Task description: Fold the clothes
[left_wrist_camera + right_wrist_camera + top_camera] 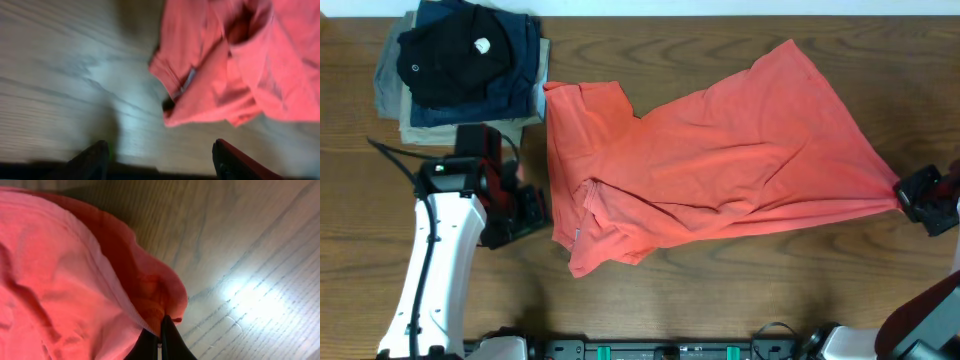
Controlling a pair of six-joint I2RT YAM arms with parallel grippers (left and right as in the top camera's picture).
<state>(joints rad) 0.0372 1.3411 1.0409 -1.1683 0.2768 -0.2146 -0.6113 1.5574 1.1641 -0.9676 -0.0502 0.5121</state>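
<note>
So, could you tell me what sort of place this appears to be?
Probably a robotics lab bench set up for folding practice: a wooden table, a white robot arm at its near edge, a coral-red T-shirt, and a stack of folded garments.

We're looking at the coral-red T-shirt (pixel 720 170) lying rumpled on the bench (pixel 740 300), stretching from left of the middle out to the far right edge. Its right corner is getting drawn into a point, with the right claw (pixel 904 191) pinching it, jaws closed on the fabric. The left end is bunching up and folding over itself, a sleeve poking out at the top left. Plain fabric is facing up, and a small grey tag (pixel 188 80) is showing near the lower-left edge.
</note>
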